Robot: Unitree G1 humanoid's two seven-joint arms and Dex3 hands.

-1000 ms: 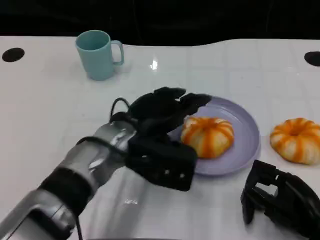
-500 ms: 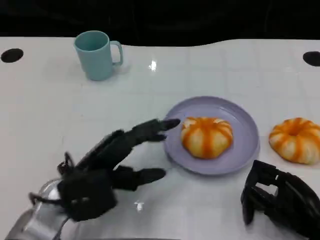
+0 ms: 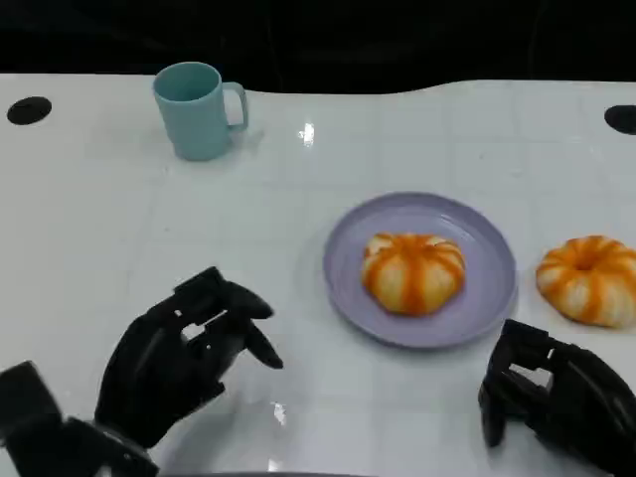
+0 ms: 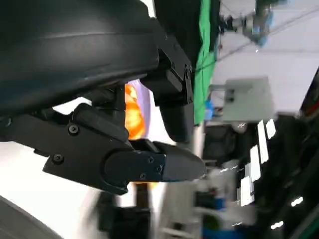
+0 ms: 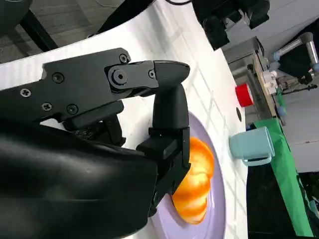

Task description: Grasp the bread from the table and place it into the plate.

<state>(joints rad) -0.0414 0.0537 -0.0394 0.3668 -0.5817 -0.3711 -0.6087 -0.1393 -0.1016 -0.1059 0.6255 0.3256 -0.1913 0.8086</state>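
One orange-striped bread (image 3: 412, 270) lies in the middle of the lilac plate (image 3: 487, 298). A second bread (image 3: 588, 278) sits on the table just right of the plate. My left hand (image 3: 179, 363) is low at the near left, well clear of the plate, holding nothing, with its fingers loosely apart. My right hand (image 3: 556, 397) rests at the near right, in front of the second bread, also holding nothing. In the right wrist view the bread (image 5: 197, 184) on the plate (image 5: 219, 214) shows past my fingers (image 5: 149, 74). A sliver of bread (image 4: 133, 112) shows in the left wrist view.
A teal mug (image 3: 197, 107) stands at the far left of the white table (image 3: 119, 229), also seen as the mug (image 5: 251, 144) in the right wrist view. Dark round holes (image 3: 28, 109) mark the table's far corners.
My left hand has drawn back from the plate's left edge to the near left of the table, fingers curling in a little. The bread stays on the plate. The right hand has not moved.
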